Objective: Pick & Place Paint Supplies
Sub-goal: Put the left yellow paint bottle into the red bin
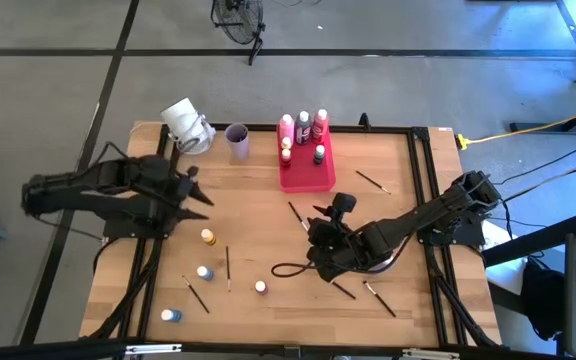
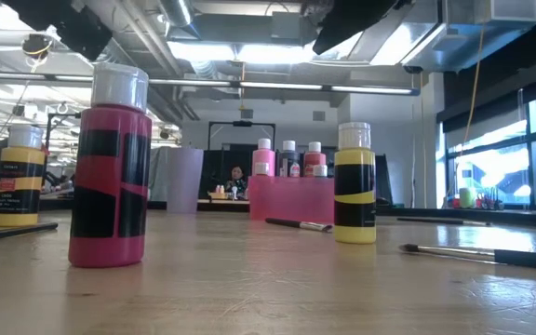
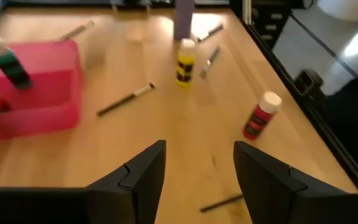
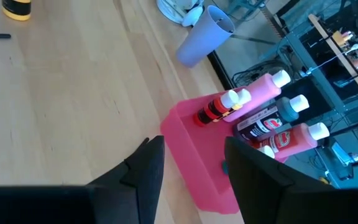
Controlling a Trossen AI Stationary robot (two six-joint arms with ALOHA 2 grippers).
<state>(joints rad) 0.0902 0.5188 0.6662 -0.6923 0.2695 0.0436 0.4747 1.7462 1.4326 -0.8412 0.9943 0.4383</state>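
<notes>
Several paint bottles (image 1: 303, 127) stood upright in the pink tray (image 1: 306, 178) at the far side of the wooden table (image 1: 258, 230), with more bottles (image 1: 205, 272) and thin paintbrushes (image 1: 228, 268) scattered nearer than the tray. A lilac cup (image 1: 237, 141) stood just left of the tray. Beyond the table lay a grey floor and a workshop with ceiling lights. The left gripper (image 1: 196, 192) hovered left of the tray, jaws apart and empty. The right gripper (image 1: 320, 222) hung just in front of the tray, fingers (image 4: 143, 168) likewise spread, holding nothing.
</notes>
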